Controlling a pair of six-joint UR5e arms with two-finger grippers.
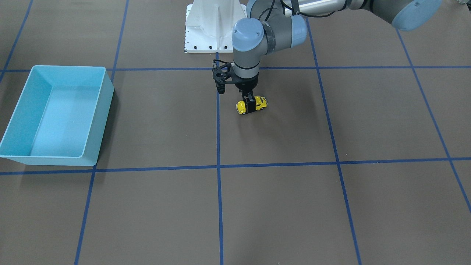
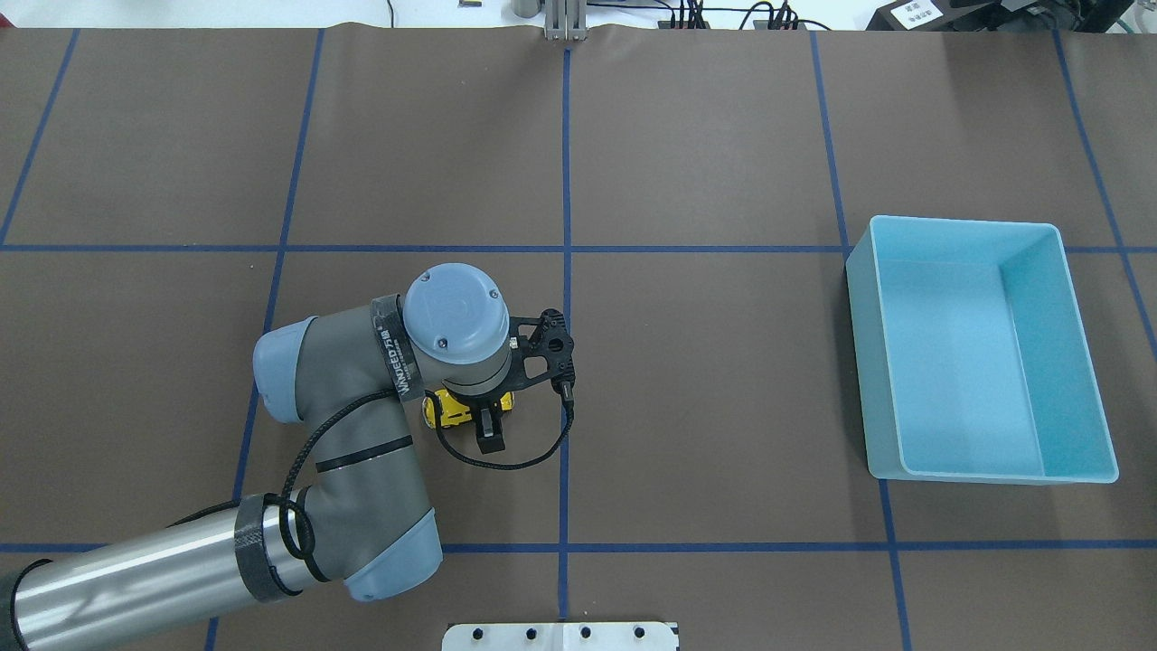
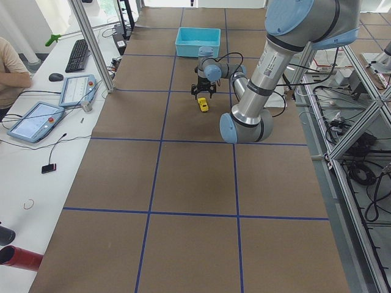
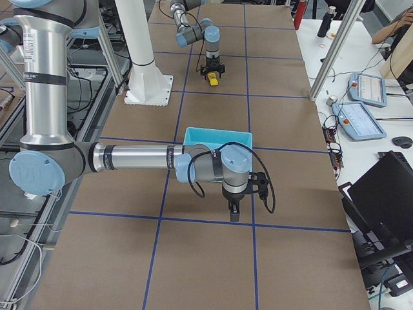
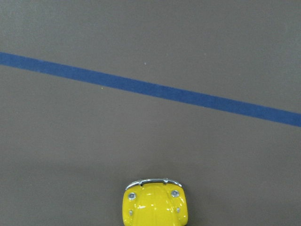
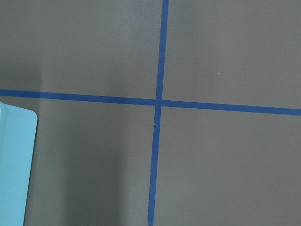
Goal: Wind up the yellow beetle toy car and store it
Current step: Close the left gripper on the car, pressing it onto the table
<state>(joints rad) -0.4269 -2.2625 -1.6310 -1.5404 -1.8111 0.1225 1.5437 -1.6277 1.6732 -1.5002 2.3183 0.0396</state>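
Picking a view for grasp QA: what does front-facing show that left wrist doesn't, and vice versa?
Only front-facing: the left gripper straddling the yellow beetle toy car across its middle, the left arm, and the empty blue bin far to the side. Only left wrist: a close-up of one chrome-bumpered end of the car, no fingers in frame. Both: the car on the brown table with blue tape lines.

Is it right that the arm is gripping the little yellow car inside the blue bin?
Not quite. The left gripper does straddle the yellow beetle toy car, but on the brown table, well apart from the blue bin, which holds nothing. The front-facing view shows this.
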